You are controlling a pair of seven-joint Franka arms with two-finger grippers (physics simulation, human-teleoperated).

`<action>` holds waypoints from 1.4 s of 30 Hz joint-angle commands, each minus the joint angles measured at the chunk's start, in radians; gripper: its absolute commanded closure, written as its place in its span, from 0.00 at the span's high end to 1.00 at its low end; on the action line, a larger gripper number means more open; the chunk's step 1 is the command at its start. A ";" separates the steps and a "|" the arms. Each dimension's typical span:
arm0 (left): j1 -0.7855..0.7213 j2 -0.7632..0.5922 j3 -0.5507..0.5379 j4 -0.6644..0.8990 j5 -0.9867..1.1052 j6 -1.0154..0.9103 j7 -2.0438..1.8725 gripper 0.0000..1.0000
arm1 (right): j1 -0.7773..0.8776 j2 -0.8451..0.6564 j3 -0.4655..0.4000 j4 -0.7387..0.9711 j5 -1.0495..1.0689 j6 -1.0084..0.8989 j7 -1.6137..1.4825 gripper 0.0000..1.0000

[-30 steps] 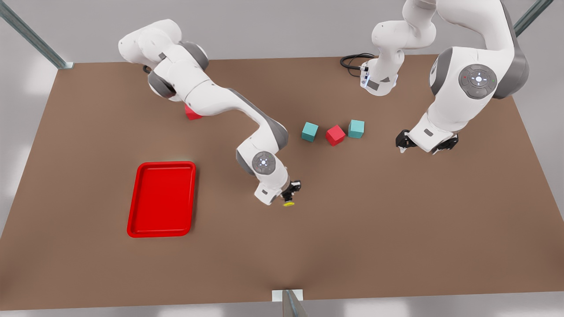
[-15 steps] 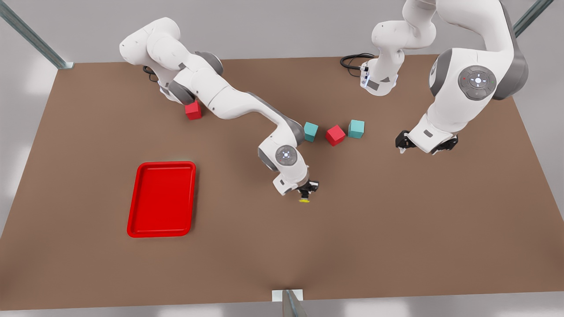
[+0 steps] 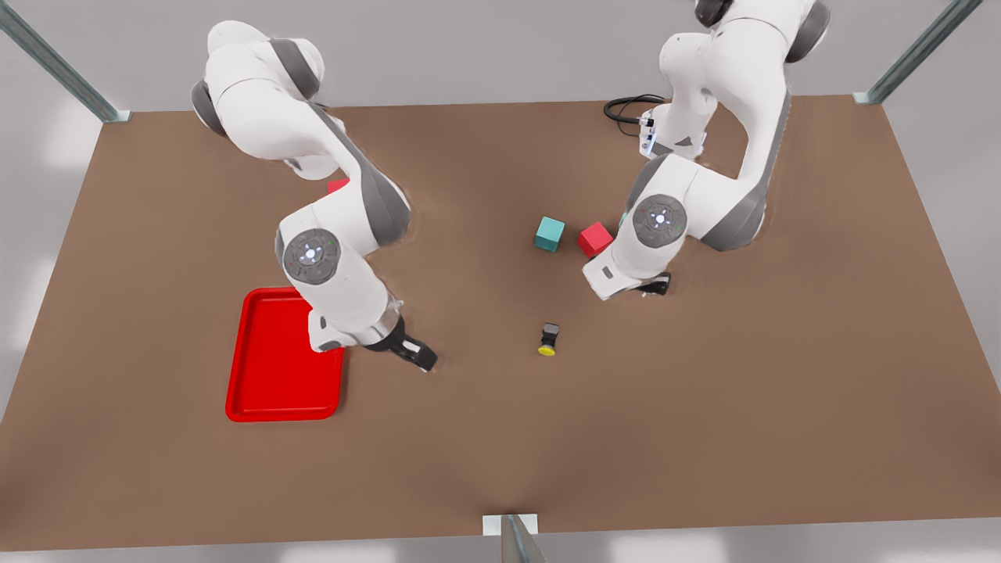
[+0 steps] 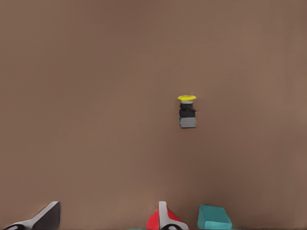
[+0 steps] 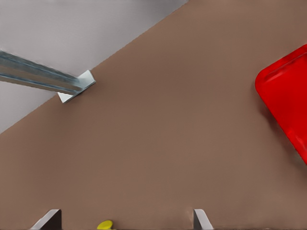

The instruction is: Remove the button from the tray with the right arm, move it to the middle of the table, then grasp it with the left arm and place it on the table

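Right hand (image 3: 418, 358) spread empty, pulled back beside flat red tray (image 3: 266, 391). Left hand (image 3: 653, 288) apart, moved near cubes. Yellow-capped dark-based button (image 3: 549, 339) released, now lying on brown worktop (image 3: 704, 407).

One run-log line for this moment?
button: on table, mid, free | right hand: open, by tray | left hand: open, near cubes

The right gripper (image 3: 414, 356) has let go of the button (image 3: 548, 339), which now lies alone on the table (image 3: 704, 407), and has drawn back beside the tray (image 3: 285, 407), fingers apart. The left gripper (image 3: 651, 286) has moved in beside the red cube (image 3: 595, 238), hiding one teal cube.
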 commanded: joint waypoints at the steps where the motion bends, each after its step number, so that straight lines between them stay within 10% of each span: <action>1: -0.045 0.064 -0.032 -0.034 -0.072 0.311 -0.590 1.00 | -0.178 -0.143 0.004 -0.172 -0.014 -0.418 -0.826 1.00; 3: -0.065 0.113 -0.069 -0.106 -0.066 0.467 -0.499 1.00 | -0.374 -0.440 0.053 -0.699 -0.006 -0.075 -0.902 1.00; 4: -0.065 0.112 -0.069 -0.149 -0.028 0.522 -0.449 1.00 | -0.400 -0.453 0.053 -0.705 0.012 0.006 -0.974 1.00; 8: -0.053 0.141 -0.068 -0.237 0.026 0.661 -0.175 1.00 | -0.373 -0.361 0.052 -0.399 -0.153 -0.226 -1.199 1.00; 42: -0.048 0.412 0.018 -0.114 0.195 0.702 -0.416 1.00 | -0.411 -0.235 0.055 -0.345 -0.116 -0.218 -1.205 1.00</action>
